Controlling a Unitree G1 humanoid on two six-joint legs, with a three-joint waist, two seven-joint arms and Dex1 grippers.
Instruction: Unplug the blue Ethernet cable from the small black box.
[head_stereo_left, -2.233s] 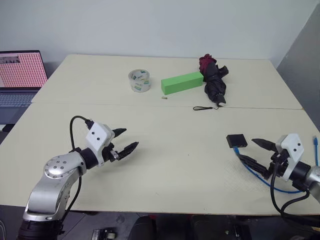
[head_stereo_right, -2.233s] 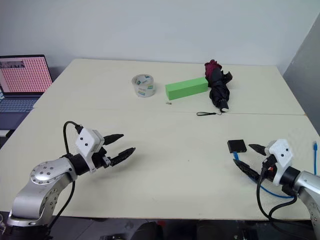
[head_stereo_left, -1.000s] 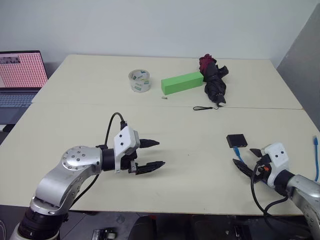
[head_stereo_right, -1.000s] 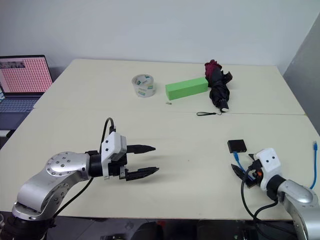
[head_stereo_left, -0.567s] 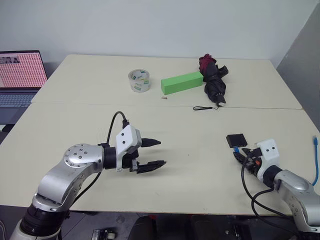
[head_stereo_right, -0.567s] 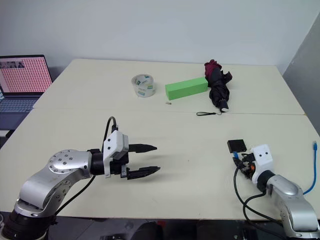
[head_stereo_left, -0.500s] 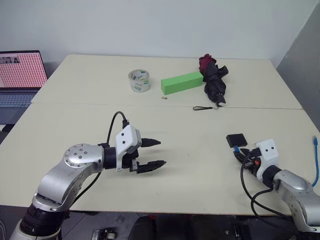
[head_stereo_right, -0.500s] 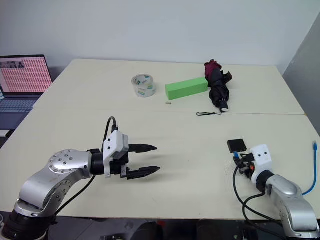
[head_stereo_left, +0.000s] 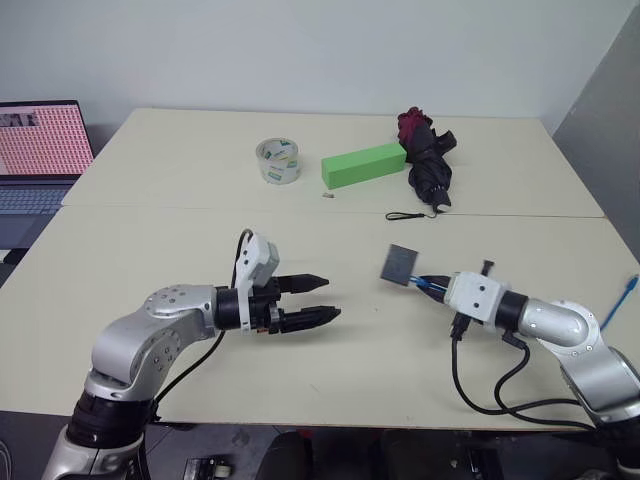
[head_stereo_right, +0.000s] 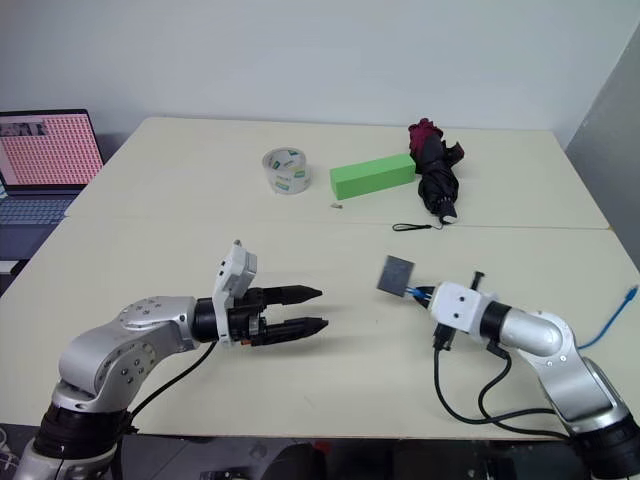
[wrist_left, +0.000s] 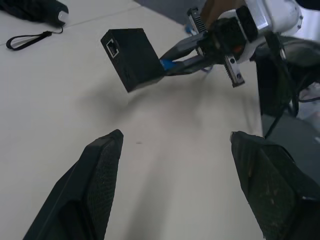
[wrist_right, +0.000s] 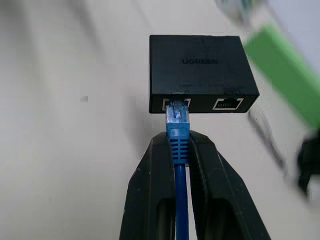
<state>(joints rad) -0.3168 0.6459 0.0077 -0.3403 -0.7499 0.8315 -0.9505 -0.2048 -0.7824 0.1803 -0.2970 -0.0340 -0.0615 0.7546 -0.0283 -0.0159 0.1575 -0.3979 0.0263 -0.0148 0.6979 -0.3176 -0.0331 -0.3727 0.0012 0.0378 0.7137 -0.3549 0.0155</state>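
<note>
Small flat matte black box (head_stereo_left: 399, 265): lifted off cream bench (head_stereo_left: 150, 240), centre-right | thin blue Ethernet cable (wrist_right: 178, 145): plugged in, clamped by right pincer (wrist_right: 178, 152) | left pincer (head_stereo_left: 318, 300): wide open, empty, lower centre | step: box presented; next, left grips box, pull apart.

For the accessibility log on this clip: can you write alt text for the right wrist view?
The right hand is shut on the blue Ethernet cable just behind its plug, which is still seated in one port of the small black box; the second port beside it is empty. Beyond lie a pale table and a blurred green block.
</note>
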